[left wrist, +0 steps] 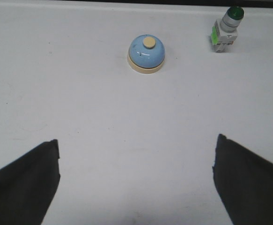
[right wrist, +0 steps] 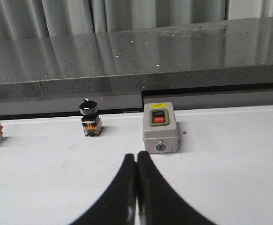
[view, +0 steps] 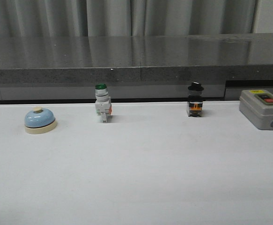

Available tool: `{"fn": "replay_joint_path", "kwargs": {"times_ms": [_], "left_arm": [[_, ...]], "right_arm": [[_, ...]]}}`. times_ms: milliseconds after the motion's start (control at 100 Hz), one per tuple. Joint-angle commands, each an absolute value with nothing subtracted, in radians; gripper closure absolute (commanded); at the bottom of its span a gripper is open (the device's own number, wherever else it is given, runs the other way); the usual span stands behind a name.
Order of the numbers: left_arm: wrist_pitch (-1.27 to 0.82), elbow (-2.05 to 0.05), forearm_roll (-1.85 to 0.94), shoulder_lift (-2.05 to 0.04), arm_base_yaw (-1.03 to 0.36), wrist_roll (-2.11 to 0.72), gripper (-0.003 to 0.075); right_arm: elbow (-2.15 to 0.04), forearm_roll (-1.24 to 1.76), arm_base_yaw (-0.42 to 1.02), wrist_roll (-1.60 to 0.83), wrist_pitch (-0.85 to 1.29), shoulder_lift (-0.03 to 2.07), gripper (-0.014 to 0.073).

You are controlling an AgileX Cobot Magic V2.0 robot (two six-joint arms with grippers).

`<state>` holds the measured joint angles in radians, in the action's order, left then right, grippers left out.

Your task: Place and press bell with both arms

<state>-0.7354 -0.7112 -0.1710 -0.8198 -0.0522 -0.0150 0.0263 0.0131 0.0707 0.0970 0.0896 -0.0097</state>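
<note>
1. We note the bell point(view: 40, 120) upright on the white table point(view: 141, 178), far left, apart from everything.
2. Left gripper point(left wrist: 136, 180): fingers point(left wrist: 24, 180) spread wide, bell ahead of them, untouched.
3. Right gripper point(right wrist: 136, 187): fingers pressed together, holding nothing.
4. Grey box point(right wrist: 160, 126) reads "OFF" on its red button; its yellow label is illegible.
5. Green-capped switch point(view: 102, 103) and black-knobbed switch point(view: 195, 100) stand between bell and box.

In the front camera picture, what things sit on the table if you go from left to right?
Light-blue bell → green-capped pushbutton switch → black-knobbed switch → grey box with red button.
</note>
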Motion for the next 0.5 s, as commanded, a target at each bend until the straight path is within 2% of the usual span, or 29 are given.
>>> {"fn": "replay_joint_path", "kwargs": {"times_ms": [0, 190, 490], "left_arm": [[-0.667, -0.748, -0.191, -0.818, -0.048, -0.017, 0.0074], [-0.663, -0.799, -0.278, -0.876, -0.048, -0.079, 0.0080], [-0.614, -0.972, -0.348, -1.158, -0.058, -0.149, 0.0080]], "right_arm": [[0.012, 0.011, 0.063, 0.093, 0.005, -0.025, 0.0654], [0.012, 0.011, 0.063, 0.093, 0.005, -0.025, 0.0654], [0.012, 0.011, 0.063, 0.093, 0.005, -0.025, 0.0654]]}}
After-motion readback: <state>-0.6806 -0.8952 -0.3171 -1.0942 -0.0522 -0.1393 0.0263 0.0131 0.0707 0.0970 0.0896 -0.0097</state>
